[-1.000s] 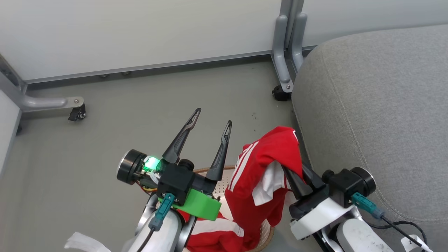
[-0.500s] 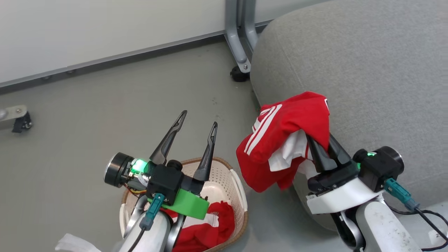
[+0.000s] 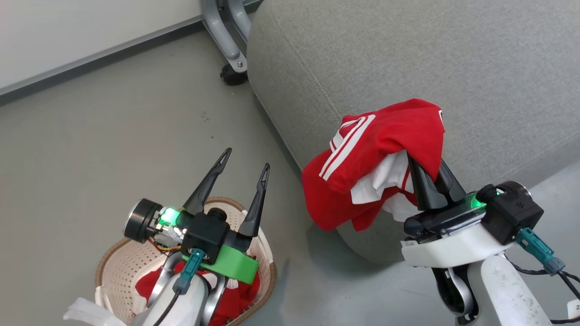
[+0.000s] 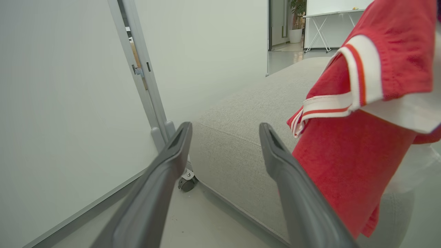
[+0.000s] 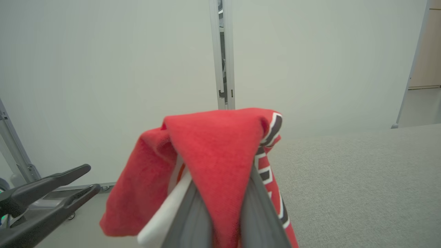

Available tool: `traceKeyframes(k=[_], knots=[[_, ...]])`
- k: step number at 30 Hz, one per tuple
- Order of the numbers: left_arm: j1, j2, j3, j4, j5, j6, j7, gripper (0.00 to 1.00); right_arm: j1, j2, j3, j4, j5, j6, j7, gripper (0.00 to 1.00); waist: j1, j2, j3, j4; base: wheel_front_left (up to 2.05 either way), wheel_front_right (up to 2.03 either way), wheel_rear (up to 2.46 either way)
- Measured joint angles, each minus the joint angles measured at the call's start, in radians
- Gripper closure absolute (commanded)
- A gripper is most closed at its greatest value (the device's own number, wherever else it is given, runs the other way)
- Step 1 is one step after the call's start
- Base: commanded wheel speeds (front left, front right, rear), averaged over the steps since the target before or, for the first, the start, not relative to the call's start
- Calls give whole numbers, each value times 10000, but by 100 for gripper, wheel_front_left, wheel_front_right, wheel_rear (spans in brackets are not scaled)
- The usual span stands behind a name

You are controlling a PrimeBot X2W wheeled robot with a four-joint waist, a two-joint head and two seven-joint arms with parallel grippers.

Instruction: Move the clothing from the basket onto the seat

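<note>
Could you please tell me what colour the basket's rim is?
Brown; the basket rim shows best in the head view.

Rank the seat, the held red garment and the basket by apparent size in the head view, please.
1. The seat: clearly largest.
2 (tie). The held garment and the basket: about alike; the garment hangs nearer the camera and the basket is partly hidden, so I won't rank them.

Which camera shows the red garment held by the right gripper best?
Head view: most of the garment hangs from the right gripper by the seat. Left wrist view crops its top; right wrist view gives a close fold over the fingers.
</note>
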Motion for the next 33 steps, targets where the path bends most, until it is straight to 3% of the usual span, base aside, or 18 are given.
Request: traceKeyframes(k=[11,20,28,33], knots=[[-387,299,-115,194,240,-63,0,0,-309,265,-67,-148,148,0,-2,100,0,0,949,-624,0,0,0],[-1153,493,-399,215,470,-263,2,0,-2477,364,-1246,-819,506,0,0,100,1,0,2032,-619,0,0,0],[-2379,571,-790,136,853,-481,2,0,-5275,-1484,-3948,-489,221,0,-2,100,2,0,3215,4,0,0,0],[-2591,497,-1026,42,828,-476,0,0,-6150,-2370,-5227,1181,337,8,-4,100,2,0,3819,781,0,0,0]])
